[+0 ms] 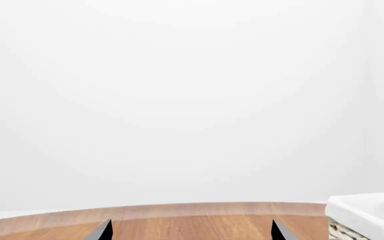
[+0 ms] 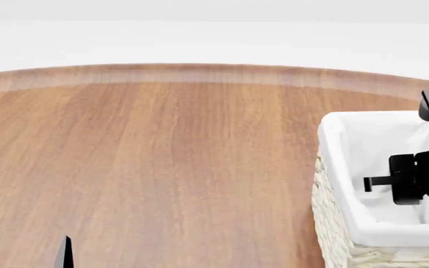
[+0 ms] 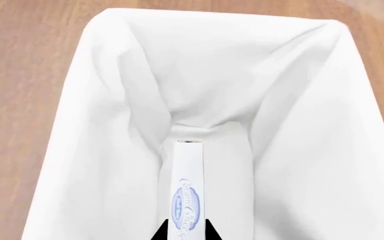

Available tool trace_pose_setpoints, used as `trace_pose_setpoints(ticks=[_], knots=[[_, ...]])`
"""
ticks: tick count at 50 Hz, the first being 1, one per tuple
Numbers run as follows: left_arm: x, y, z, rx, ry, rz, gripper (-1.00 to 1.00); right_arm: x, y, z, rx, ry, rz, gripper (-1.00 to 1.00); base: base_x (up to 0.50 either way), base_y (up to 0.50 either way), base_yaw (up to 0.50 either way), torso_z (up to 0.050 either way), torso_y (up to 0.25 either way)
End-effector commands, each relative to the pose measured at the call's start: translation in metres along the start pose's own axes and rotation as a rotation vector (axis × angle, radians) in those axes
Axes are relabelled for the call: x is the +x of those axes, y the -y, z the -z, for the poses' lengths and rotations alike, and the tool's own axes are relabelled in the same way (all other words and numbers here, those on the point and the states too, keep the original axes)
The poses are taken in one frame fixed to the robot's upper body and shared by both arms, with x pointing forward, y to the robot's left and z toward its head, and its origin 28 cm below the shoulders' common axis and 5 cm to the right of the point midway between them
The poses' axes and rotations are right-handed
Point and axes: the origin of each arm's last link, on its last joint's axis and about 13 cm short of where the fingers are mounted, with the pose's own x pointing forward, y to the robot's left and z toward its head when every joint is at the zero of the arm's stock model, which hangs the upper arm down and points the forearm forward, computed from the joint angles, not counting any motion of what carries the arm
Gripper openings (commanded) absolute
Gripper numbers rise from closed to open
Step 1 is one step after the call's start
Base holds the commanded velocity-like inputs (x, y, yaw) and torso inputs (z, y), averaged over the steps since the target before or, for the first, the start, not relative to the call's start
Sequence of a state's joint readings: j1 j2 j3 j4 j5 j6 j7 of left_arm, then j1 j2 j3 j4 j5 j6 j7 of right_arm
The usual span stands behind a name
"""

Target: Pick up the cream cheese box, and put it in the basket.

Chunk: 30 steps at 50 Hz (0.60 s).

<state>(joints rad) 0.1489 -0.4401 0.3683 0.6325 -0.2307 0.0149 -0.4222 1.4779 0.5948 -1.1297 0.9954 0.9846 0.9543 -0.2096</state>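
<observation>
In the right wrist view the cream cheese box, a thin white box with a blue oval mark, sits edge-on between my right gripper's two black fingertips, which are shut on its broad faces. It hangs over the white cloth liner inside the basket. In the head view my right gripper is above the basket's opening at the right; the box itself is hidden there. My left gripper is open and empty at the lower left, its fingertips wide apart in the left wrist view.
The round wooden table spreads out left of the basket, its far edge curving against a white floor. A corner of the basket shows in the left wrist view.
</observation>
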Motion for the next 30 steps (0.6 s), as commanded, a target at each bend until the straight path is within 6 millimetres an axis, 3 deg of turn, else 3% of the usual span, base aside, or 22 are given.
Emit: trace_pose_setpoints(ticks=[1,30], knots=[[-0.0001,-0.0002,0.0000,0.001,0.000,0.000,1.00,0.0031,-0.0007,-0.0026,-0.007,0.018,-0.009,-1.00,0.00,0.00,0.00,0.000,0.000],[0.0003,0.0003,0.0007,0.004,0.001,0.002,1.00,0.0127,0.0035,0.0058,0.042,0.034,-0.055,-1.00,0.00,0.00,0.00,0.000,0.000]])
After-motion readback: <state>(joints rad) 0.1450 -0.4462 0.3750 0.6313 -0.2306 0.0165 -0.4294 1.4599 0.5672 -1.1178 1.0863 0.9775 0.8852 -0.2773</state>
